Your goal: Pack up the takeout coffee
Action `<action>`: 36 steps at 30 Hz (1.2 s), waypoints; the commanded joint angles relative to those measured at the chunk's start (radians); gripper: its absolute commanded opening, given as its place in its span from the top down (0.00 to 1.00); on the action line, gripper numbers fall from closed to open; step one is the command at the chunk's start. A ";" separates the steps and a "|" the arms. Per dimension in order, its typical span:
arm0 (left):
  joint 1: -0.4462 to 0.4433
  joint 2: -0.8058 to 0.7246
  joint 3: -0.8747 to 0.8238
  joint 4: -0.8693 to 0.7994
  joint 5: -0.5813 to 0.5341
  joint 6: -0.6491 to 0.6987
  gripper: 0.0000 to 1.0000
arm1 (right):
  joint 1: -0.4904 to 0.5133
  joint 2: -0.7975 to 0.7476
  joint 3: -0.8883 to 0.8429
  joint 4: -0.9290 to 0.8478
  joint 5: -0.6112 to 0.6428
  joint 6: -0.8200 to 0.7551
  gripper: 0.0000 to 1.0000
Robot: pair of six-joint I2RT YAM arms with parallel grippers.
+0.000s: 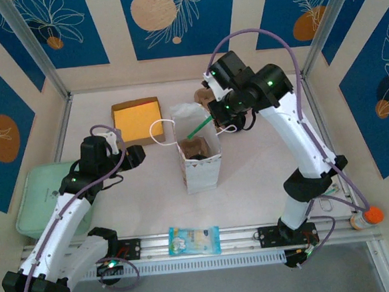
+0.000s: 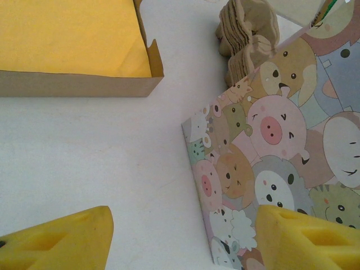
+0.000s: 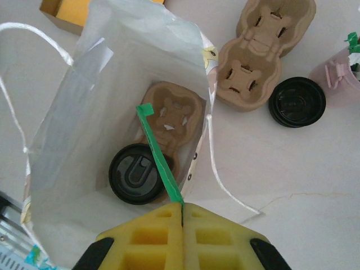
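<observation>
Takeout coffee (image 3: pixel 135 174) lidded in bag (image 3: pixel 67 140) — below right jaws pinching green stick (image 3: pixel 158 154), left jaws apart beside bag

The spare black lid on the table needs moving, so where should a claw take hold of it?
Probably from straight above, pinching the rim of the black lid on its side towards the right claw, where the table is bare. It lies flat; the stacked cup carriers crowd one side, the pink cup another.

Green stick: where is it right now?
Right wrist view: the green stick is pinched in the right gripper, whose shut jaws hold it slanted over the open paper bag, above the black lid inside.
</observation>
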 commanded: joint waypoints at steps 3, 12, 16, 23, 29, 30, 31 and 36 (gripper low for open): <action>0.010 -0.009 0.005 -0.004 0.003 0.008 0.32 | 0.028 0.052 0.048 -0.026 0.055 -0.017 0.95; 0.010 -0.010 -0.006 -0.004 -0.001 0.014 0.33 | 0.050 0.132 0.090 -0.030 0.085 -0.019 0.97; 0.010 -0.010 -0.009 -0.002 -0.001 0.014 0.33 | 0.059 0.161 0.105 -0.029 0.095 -0.020 0.97; 0.010 -0.012 -0.011 -0.007 -0.006 0.019 0.33 | 0.073 0.204 0.112 -0.032 0.114 -0.019 0.96; 0.009 -0.017 -0.018 -0.007 -0.005 0.017 0.33 | 0.084 0.236 0.117 -0.031 0.115 -0.018 0.96; 0.009 -0.018 -0.018 -0.008 -0.005 0.017 0.33 | 0.087 0.243 0.119 -0.032 0.114 -0.018 0.96; 0.009 -0.019 -0.019 -0.009 -0.006 0.018 0.33 | 0.089 0.248 0.121 -0.031 0.115 -0.018 0.96; 0.010 -0.024 -0.020 -0.013 -0.008 0.019 0.33 | 0.098 0.281 0.130 -0.034 0.122 -0.016 0.96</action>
